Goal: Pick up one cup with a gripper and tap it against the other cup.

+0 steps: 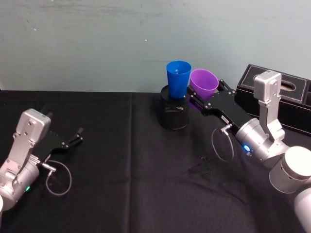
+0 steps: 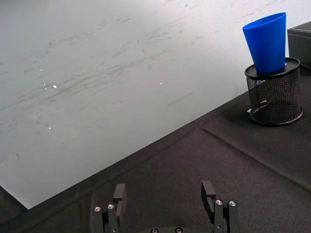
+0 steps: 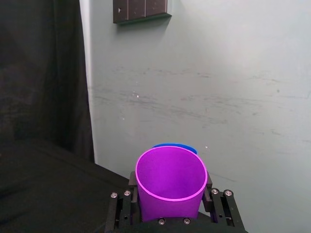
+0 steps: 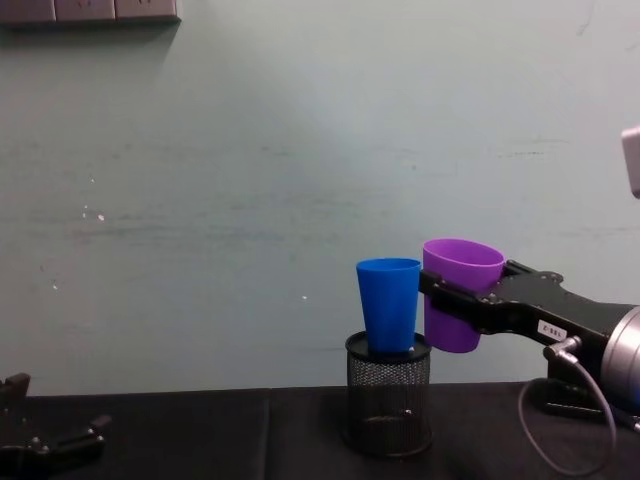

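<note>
Right gripper [image 1: 208, 93] clamped on purple cup [image 1: 204, 81], aloft just right of blue cup [image 1: 178, 77] on mesh pen holder [image 1: 174, 114]; nudge left gently, rim to rim. Left gripper [image 1: 73, 137] parked near left, jaws apart

Silver arms [image 1: 265, 141], black L end effector [image 1: 78, 136], R end effector [image 1: 206, 96], looped cables [image 1: 212, 142].

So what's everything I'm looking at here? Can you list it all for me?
purple cup: one, purple, held in the air right beside the blue cup
blue cup: one, bright blue, standing on the mesh holder
mesh holder: one, black, on the tablecloth near the wall
box: one, black, on the robot's right
tablecloth: one, black, covering the table
switch plate: one, grey, high on the wall
right gripper: one, black, shut on the purple cup
left gripper: one, black, open, low on the robot's left
</note>
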Robot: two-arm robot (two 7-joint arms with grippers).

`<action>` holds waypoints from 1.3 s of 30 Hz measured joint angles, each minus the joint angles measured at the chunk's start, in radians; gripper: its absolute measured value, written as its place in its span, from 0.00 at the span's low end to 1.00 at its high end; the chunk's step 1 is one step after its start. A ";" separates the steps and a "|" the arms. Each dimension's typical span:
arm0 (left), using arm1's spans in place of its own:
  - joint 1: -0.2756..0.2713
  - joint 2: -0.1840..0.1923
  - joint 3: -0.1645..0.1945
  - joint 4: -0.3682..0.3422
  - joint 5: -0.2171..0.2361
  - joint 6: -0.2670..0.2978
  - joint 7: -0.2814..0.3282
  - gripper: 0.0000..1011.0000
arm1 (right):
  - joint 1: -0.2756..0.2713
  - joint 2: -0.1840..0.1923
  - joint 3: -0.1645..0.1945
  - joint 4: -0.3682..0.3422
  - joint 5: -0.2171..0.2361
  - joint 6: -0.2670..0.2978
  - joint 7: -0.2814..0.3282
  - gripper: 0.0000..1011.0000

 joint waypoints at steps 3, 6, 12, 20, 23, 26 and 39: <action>0.000 0.000 0.000 0.000 0.000 0.000 0.000 1.00 | -0.009 0.006 0.000 -0.020 0.006 0.003 0.000 0.72; 0.000 0.000 0.000 0.000 0.000 0.000 0.000 1.00 | -0.021 0.013 0.000 -0.039 0.012 0.014 0.001 0.72; 0.000 0.000 0.000 0.000 0.000 0.000 0.000 1.00 | -0.051 0.032 0.001 -0.099 0.028 0.050 -0.004 0.72; 0.000 0.000 0.000 0.000 0.000 0.000 0.000 1.00 | -0.090 0.061 0.000 -0.173 0.040 0.085 -0.008 0.72; 0.000 0.000 0.000 0.000 0.000 0.000 0.000 1.00 | -0.111 0.076 -0.001 -0.213 0.049 0.097 -0.007 0.72; 0.000 0.000 0.000 0.000 0.000 0.000 0.000 1.00 | -0.127 0.087 -0.001 -0.240 0.056 0.107 -0.009 0.72; 0.000 0.000 0.000 0.000 0.000 0.000 0.000 1.00 | -0.193 0.134 0.007 -0.323 0.085 0.130 -0.011 0.72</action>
